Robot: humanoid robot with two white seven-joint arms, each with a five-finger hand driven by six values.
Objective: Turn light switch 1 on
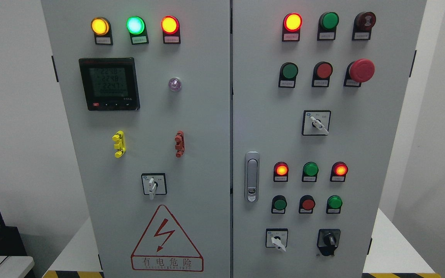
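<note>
Neither robot hand shows in the head view, so their state cannot be told. Several white rotary selector switches sit on the grey steel cabinet; which is switch 1 is unclear, perhaps the left door's. Unreadable labels risk turning the wrong knob.

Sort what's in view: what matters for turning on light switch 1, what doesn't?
Job (labels unreadable, candidates): left selector switch, upper selector switch, lower selector switch, black knob.
Not: meter, warning sign, door handle, emergency stop.
</note>
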